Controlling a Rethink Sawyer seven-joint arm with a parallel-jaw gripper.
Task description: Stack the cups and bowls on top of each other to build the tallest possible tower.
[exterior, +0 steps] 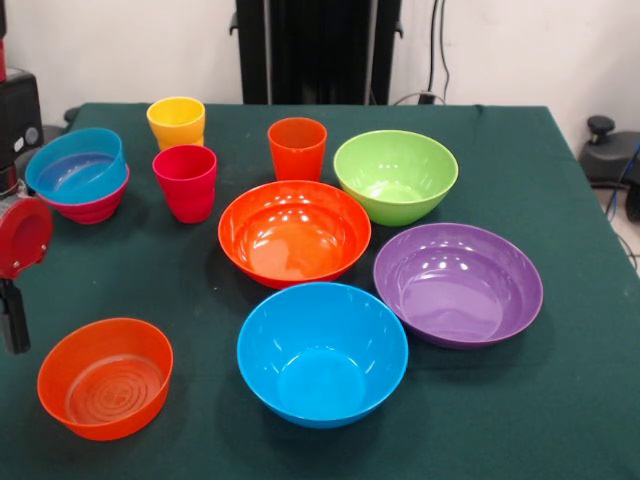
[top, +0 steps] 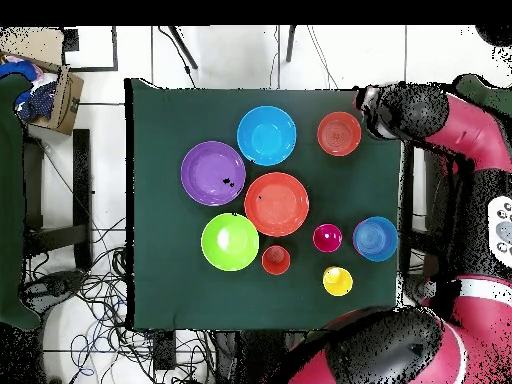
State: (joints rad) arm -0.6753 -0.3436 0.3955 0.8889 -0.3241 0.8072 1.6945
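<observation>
All bowls and cups stand upright on the green table. The large blue bowl (exterior: 322,352), purple bowl (exterior: 458,283), large orange bowl (exterior: 294,232) and lime green bowl (exterior: 396,176) stand apart. The small translucent orange bowl (exterior: 105,378) is near the front left. The translucent blue bowl (exterior: 75,165) sits nested in the magenta bowl (exterior: 97,209). The yellow cup (exterior: 176,121), red-pink cup (exterior: 186,181) and orange cup (exterior: 297,148) stand separately. My gripper (exterior: 13,318) hangs at the table's left edge, beside the small orange bowl (top: 339,133); it also shows in the overhead view (top: 367,101).
The black pedestal (exterior: 318,50) stands behind the table's far edge. The green table cloth (exterior: 570,420) has bare room at the front right. A cardboard box (top: 52,92) and cables (top: 90,290) lie on the floor beside the table.
</observation>
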